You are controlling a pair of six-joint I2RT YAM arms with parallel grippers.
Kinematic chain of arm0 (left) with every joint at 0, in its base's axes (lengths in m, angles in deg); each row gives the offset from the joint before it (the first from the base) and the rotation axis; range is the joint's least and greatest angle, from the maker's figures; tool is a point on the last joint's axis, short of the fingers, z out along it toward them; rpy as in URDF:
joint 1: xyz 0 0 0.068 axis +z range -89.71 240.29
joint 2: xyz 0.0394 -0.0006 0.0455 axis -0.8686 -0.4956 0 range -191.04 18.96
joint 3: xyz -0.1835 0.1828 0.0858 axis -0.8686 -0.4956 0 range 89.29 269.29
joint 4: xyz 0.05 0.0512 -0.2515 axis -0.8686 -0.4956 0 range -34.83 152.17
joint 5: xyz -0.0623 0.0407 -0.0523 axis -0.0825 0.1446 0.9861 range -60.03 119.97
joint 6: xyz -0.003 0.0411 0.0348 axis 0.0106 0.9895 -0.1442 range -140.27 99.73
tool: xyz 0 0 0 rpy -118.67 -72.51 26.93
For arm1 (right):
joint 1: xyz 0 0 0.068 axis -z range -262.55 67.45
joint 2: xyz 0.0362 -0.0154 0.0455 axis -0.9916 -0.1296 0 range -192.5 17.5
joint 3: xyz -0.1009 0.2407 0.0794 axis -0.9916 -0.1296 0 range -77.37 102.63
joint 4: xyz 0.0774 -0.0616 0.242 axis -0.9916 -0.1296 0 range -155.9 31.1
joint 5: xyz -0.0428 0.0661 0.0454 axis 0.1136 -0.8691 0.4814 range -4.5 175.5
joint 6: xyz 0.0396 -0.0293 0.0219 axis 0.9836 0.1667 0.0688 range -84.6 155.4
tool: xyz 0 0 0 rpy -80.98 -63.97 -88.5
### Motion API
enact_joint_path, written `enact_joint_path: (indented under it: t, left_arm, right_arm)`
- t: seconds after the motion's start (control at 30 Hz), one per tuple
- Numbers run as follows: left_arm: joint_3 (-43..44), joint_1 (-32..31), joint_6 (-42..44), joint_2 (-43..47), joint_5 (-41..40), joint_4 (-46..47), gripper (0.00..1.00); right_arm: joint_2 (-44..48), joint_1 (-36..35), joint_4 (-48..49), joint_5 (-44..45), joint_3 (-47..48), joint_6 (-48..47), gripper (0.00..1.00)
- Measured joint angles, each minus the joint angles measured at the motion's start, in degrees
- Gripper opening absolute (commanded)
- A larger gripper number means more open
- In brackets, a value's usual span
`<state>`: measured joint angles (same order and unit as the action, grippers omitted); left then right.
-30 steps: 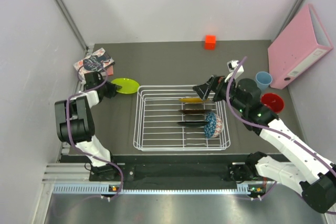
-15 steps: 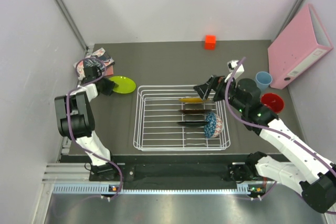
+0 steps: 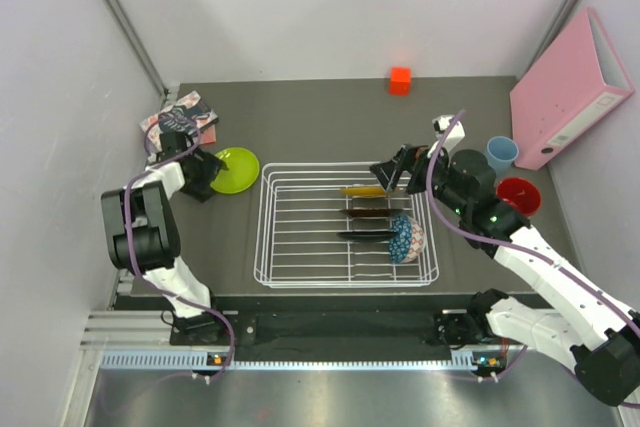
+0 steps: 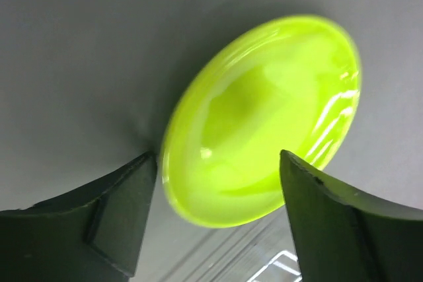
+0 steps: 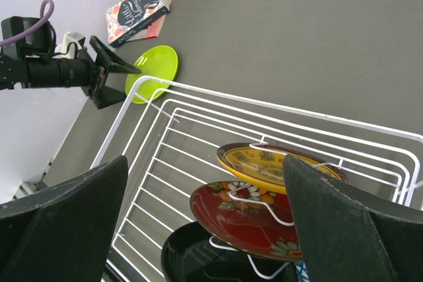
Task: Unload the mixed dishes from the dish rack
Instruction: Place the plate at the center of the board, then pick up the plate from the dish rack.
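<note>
Lime plate [image 4: 261,123] lies on the worktop [image 3: 320,122] between my open left jaws, just left of the dish rack [image 3: 300,237]. Set-down looks finished. Right jaws gape above the racked yellow plate [image 5: 291,163], which I'd grip next.

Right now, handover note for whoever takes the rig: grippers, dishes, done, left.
Left gripper: open, holding nothing, fingers either side of the lime green plate, which lies flat on the table left of the dish rack.
Right gripper: open, holding nothing, above the rack's far right corner.
Out of the rack: lime green plate; light blue cup and red mug on the table to the rack's right.
In the rack, on edge at its right side: yellow plate, reddish plate, black plate, blue patterned bowl.
Left: those four.
</note>
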<state>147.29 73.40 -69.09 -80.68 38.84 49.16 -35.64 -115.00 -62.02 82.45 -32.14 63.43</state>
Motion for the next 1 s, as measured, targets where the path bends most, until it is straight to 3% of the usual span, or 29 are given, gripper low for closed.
enact_joint_path:
  t: [0.07,0.27,0.5,0.6,0.63,0.8,1.0]
  left_arm:
    - [0.09,0.00,0.61,0.98,-1.01,-2.91,0.88]
    - [-0.28,0.00,0.59,6.51,-3.06,-11.28,0.89]
    - [-1.84,-2.10,-0.70,22.18,-7.34,-16.15,0.90]
    - [1.55,-8.52,0.48,27.08,-10.67,-17.86,0.93]
    - [2.64,-10.93,1.11,27.76,-11.65,-17.79,0.99]
    - [5.70,-28.92,9.01,30.84,-13.55,-13.57,0.99]
    - [2.64,-41.57,21.35,34.01,-1.18,-3.82,0.99]
  right_arm:
    - [-0.02,0.00,0.00,0.15,0.00,-0.02,1.00]
    - [-0.92,0.00,-0.70,0.90,0.00,-0.33,1.00]
    - [-1.70,0.00,-1.44,2.89,0.09,-0.50,1.00]
    - [-2.86,0.00,-3.26,6.69,0.28,0.07,1.00]
    - [-3.21,0.00,-3.89,8.07,0.28,0.22,1.00]
    - [-1.51,0.00,-4.44,11.28,0.00,1.42,1.00]
    - [5.20,0.00,-3.15,13.94,-0.17,0.79,1.00]
